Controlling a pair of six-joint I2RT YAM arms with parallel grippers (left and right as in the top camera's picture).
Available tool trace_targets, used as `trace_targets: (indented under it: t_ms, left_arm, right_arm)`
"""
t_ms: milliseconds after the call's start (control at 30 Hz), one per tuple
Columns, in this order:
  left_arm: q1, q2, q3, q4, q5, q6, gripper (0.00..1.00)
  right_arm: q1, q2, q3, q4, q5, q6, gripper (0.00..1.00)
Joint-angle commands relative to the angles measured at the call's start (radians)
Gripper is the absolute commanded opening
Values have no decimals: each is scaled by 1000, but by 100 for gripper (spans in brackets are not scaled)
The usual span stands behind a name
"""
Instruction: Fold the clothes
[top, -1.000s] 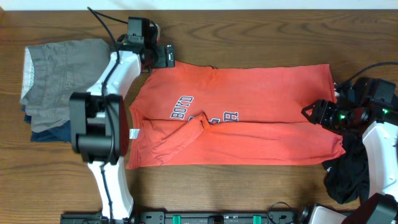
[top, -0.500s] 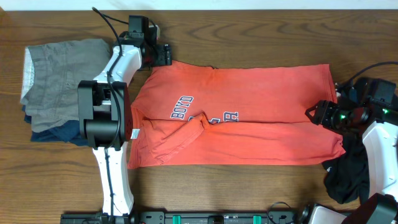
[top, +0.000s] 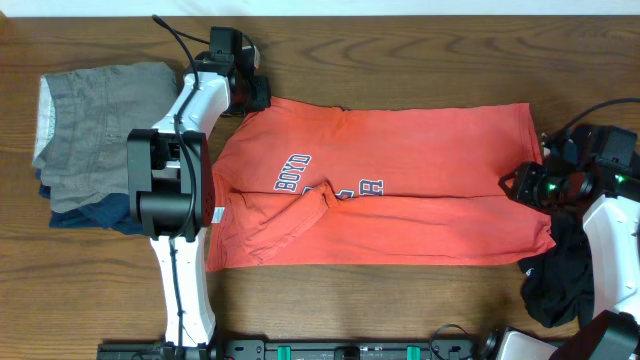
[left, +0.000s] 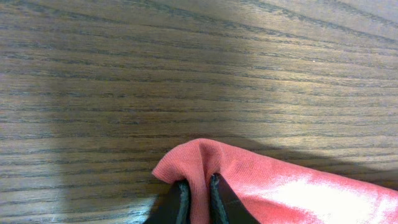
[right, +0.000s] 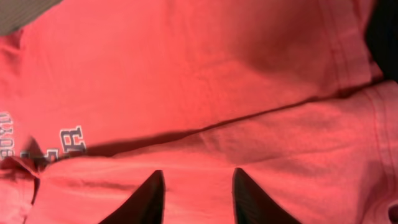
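Cloth of the coral-red T-shirt (top: 400, 160) is laid lengthwise across the middle of the table (top: 400, 310), with its nearer half doubled over along a crease by the lettering (top: 300, 172). Its far left corner is pinched by the left gripper (left: 198, 193), whose fingers are pressed together on only a small puckered fold at the very edge. At the opposite end, the right gripper (right: 196, 177) is seen with its fingers spread over the crease, and nothing is gripped between them as far as can be judged. The main risk is judged to lie in that imbalance: if the left corner is lifted before the right end is secured, the shirt would be dragged askew and the existing fold pulled open. The thin left pinch could also slip out under the cloth's weight. Should the right fingers be closed on the top layer alone, the layers would be separated. The black garment (top: 548, 285), heaped just beside the shirt's right end under the right arm, could be snagged, and the grey garment (top: 95, 125) at the left is near enough to be brushed by the left arm.
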Motion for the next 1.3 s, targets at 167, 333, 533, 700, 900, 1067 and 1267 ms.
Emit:
trace_targets:
  t_ms: [167, 333, 533, 700, 900, 1067, 1267]
  left_arm:
    - [-2, -150, 5, -89, 6, -26, 12]
    - [-2, -228, 5, -201, 6, -26, 12]
    - [-2, -238, 3, -335, 6, -26, 6]
    - [-2, -238, 3, -346, 5, -26, 6]
    - [-2, -232, -13, -209, 5, -26, 70]
    - [-2, -177, -23, -80, 5, -26, 78]
    - [0, -76, -23, -6, -14, -26, 79]
  right_arm:
    - [16, 126, 62, -17, 80, 42, 33]
    - [35, 293, 287, -13, 130, 47, 43]
    - [60, 478, 472, 155, 157, 52, 57]
    - [60, 609, 489, 282, 156, 53, 62]
    - [59, 655, 488, 273, 173, 42, 64]
    - [59, 640, 488, 264, 175, 41, 66]
    - [59, 640, 488, 207, 180, 40, 66]
